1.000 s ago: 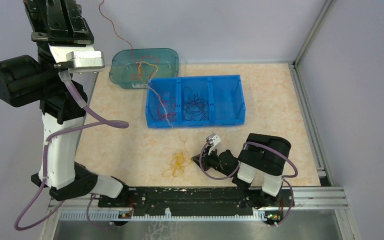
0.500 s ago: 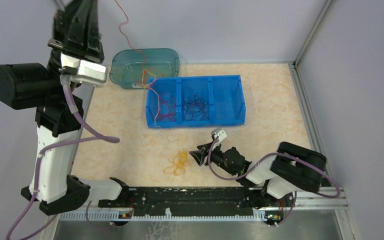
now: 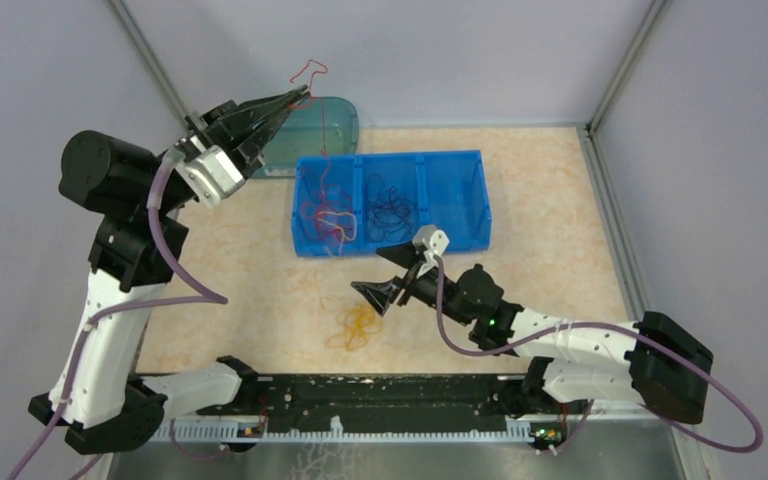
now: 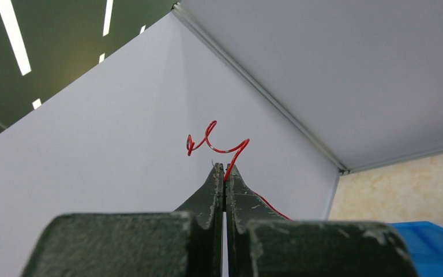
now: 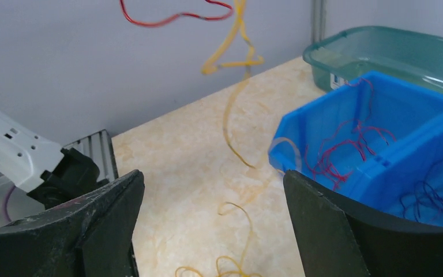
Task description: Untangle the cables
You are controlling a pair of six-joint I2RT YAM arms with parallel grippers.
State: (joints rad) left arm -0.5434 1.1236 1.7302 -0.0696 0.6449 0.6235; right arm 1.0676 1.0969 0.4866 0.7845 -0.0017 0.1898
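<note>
Aloft, left fingers (image 4: 214, 191) pinch red cable (image 4: 235, 149); right arm (image 3: 560, 340) stretched low, right fingers (image 5: 98, 231) wide, empty.

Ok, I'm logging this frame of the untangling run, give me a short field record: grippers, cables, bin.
left gripper: shut on red cable, raised
red cable: hangs into blue bin's left compartment, yellow strand caught on it
right gripper: open, near hanging yellow strand
dark cables: in the bin's middle compartment
</note>
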